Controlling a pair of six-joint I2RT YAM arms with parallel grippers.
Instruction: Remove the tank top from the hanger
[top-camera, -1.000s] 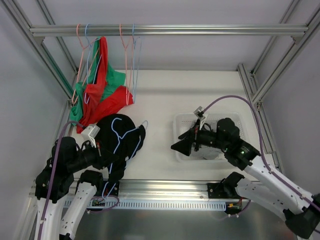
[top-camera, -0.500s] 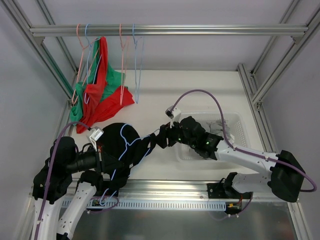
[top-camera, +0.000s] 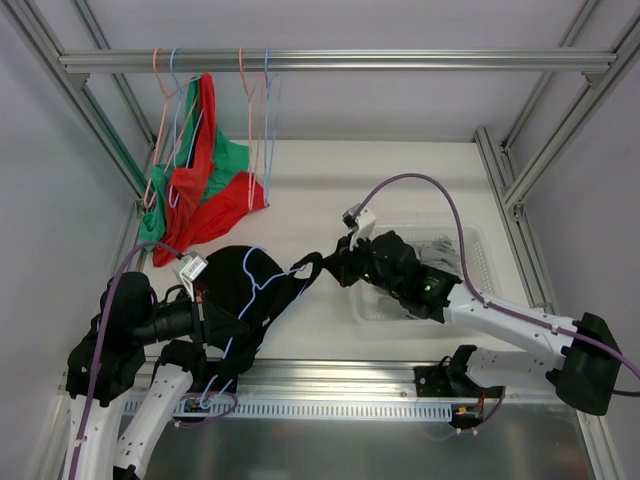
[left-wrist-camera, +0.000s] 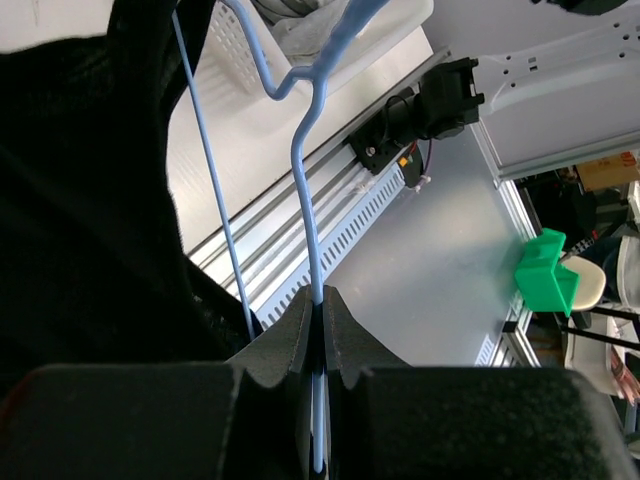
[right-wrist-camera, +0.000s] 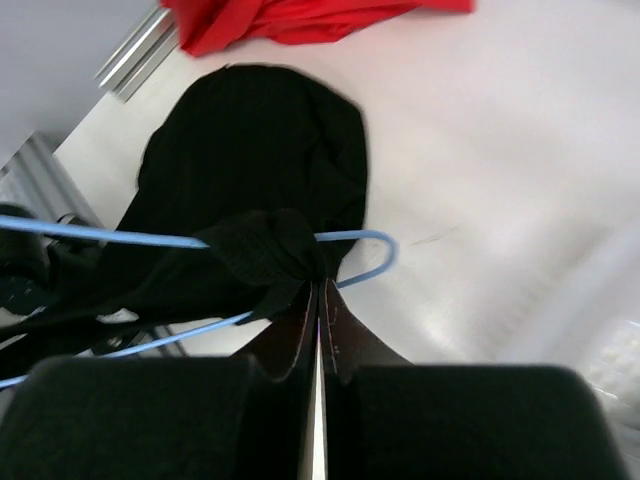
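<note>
At the near left part of the white tabletop (top-camera: 400, 190), the black tank top (top-camera: 222, 285) hangs in a loose bundle on the blue hanger (left-wrist-camera: 302, 200). I cannot tell if the cloth touches the surface or is held just above it.

The left tool (left-wrist-camera: 318, 300) is pressed together on the wire of the hanger and carries it. The right tool (right-wrist-camera: 319, 290) has reached across from the right, and its jaws are tight on a bunched strap (right-wrist-camera: 270, 245) of the tank top, just beside the curved end of the hanger.

In my judgement the step in hand is the pull-off: both grips are made, but the garment is not yet free. The next move probably calls for drawing the strap outward past this curved end while the left arm holds the hanger steady, and then doing the same for the other shoulder. The cloth is soft and may catch on the wire.

Other things are around. The metal rail (top-camera: 400, 60) runs across the far side. Red and green clothes (top-camera: 205, 190) hang from it at the left, near the tank top, and a wide pull could brush them. The white basket (top-camera: 478, 262) sits under the right arm. Some empty hangers (top-camera: 266, 120) hang on the rail, well apart from the tools.
</note>
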